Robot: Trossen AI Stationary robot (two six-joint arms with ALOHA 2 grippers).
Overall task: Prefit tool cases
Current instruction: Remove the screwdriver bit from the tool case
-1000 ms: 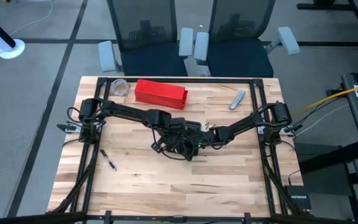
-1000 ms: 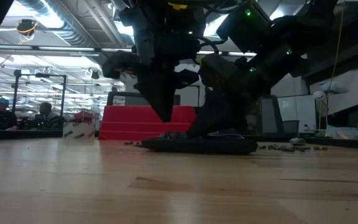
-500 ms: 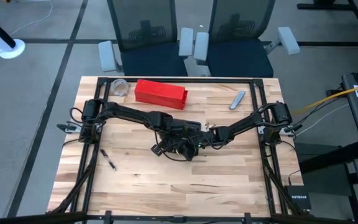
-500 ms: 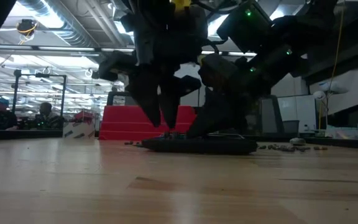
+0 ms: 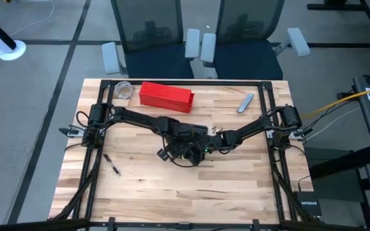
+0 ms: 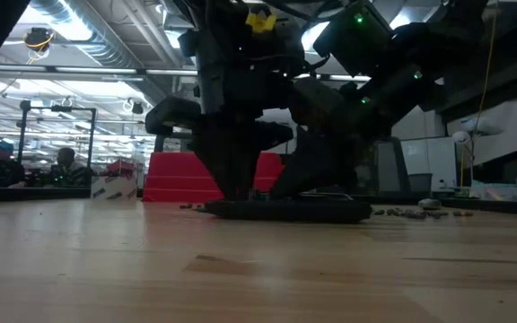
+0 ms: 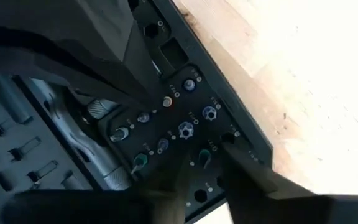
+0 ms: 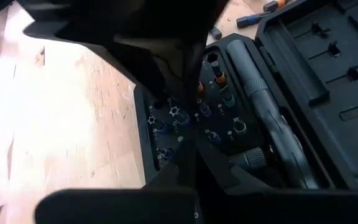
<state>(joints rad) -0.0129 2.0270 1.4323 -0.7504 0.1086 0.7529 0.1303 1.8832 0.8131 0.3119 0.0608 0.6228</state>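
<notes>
The black tool case point(image 5: 190, 156) lies open at the table's middle. Its bit tray point(image 7: 179, 134) holds several small bits in sockets, beside a driver handle point(image 8: 272, 134) and a gridded half point(image 8: 334, 81). My left gripper point(image 7: 210, 186) points down over the bit tray, open, its fingers on either side of one seated bit point(image 7: 204, 157), which I cannot see them touch. In the low view it point(image 6: 236, 184) reaches the case top point(image 6: 285, 209). My right gripper point(image 8: 197, 180) is low at the tray's edge, coming from the right. My right gripper holds the tool case at the outer rim of the bit tray point(image 8: 151, 165), one finger point(image 8: 169, 179) outside the rim and one point(image 8: 232, 171) over the tray. It comes slanting down from the table's right. The case lies flat on the table.
A red box point(image 5: 166, 96) lies toward the far edge, with a clear container point(image 5: 124, 90) to its left. A grey tool point(image 5: 245, 102) lies far right, a pen point(image 5: 112, 165) near left. Loose bits point(image 6: 416, 213) are scattered beside the case. People sit in the room behind point(image 6: 61, 163).
My left gripper has opened its fingers and come straight down until its tips are at the case's bit tray. The right gripper and the case have stayed where they were.
</notes>
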